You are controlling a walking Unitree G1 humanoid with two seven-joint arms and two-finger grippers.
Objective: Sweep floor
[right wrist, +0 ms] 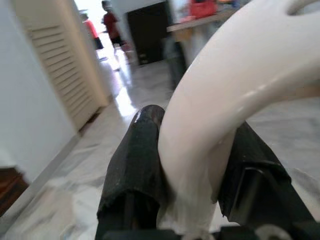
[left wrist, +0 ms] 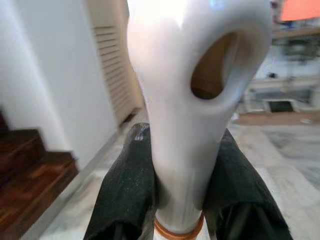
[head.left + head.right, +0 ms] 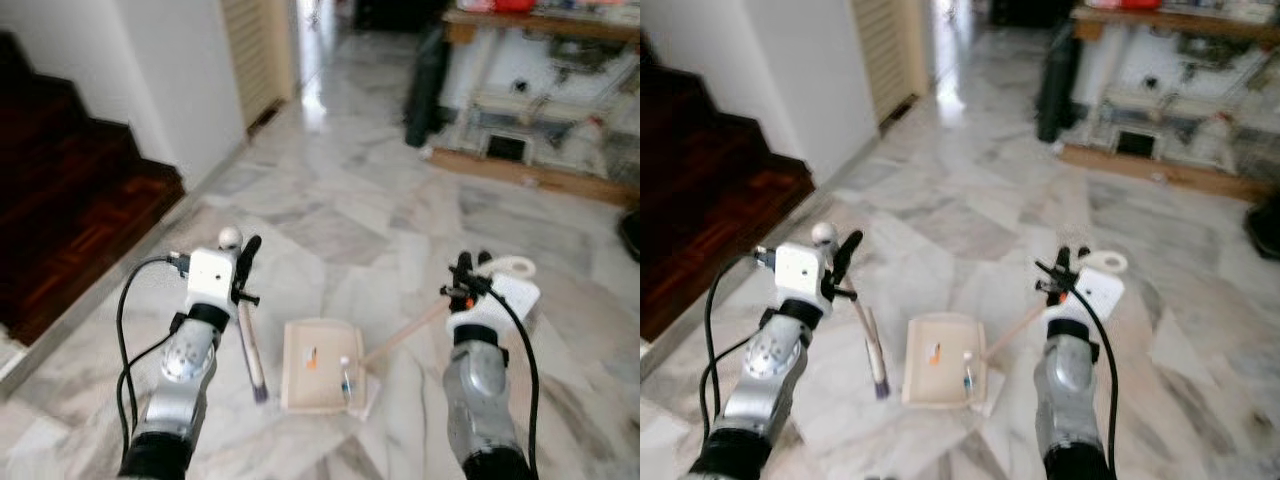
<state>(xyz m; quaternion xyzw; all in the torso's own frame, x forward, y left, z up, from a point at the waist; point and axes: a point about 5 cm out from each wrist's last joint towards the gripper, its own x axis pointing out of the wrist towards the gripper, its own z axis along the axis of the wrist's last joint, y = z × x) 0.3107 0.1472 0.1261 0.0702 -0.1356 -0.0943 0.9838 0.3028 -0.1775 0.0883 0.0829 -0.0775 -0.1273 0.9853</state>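
On open marble floor, dustpan [image 3: 320, 365].

The broom [image 3: 250, 345] is a slim stick with a white looped handle top and an orange ring below it, held upright but leaning, its dark lower end touching the marble floor [image 3: 350, 220] just left of the dustpan. The dustpan [image 3: 318, 378] is a cream, squarish tray lying flat on the floor, with small bits of debris inside, one orange and one pale. Its long pale handle [image 3: 405, 335] slants up to the right and ends in a white loop [image 3: 510, 266].
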